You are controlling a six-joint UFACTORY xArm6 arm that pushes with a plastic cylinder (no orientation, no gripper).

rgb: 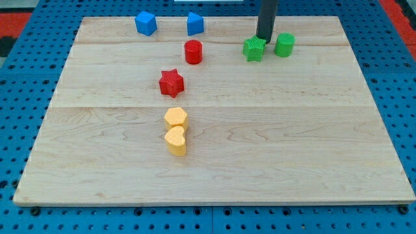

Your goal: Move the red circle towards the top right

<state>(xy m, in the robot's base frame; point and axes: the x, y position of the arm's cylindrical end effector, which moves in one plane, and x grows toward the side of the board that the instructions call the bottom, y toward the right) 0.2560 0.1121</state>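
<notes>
Red circle upright on the wooden counter, in the upper half, a little left of centre. Below it and to the view's left, well apart, a red star. Toward the view's top, a blue triangular block just above the circle and a blue cube further left. To the view's right, a green star with a green cylinder just beside it. My tip right at the green star's top edge (contact cannot be told), between the two green blocks and well apart from the red circle. No hand here, only the dark rod, holding nothing. Lower down, a yellow hexagon touching a yellow heart.
</notes>
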